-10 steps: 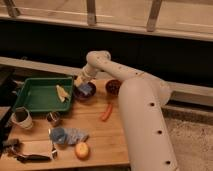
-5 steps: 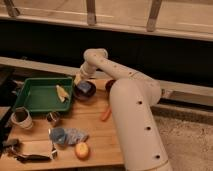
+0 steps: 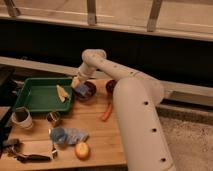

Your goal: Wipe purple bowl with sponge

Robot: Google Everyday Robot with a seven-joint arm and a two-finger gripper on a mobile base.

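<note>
Gripper (image 3: 80, 88) at the same height now, over wooden table (image 3: 95, 130)

You are looking at a pale wooden worktop (image 3: 97, 135) showing grain. The purple bowl (image 3: 88, 93) is reading matt, the green tray (image 3: 35, 96) smooth plastic, the light-blue cloth (image 3: 67, 135) wrinkly. The gripper (image 3: 79, 85) over the bowl, shut on the sponge (image 3: 80, 89), is showing smooth cream casing.
</note>
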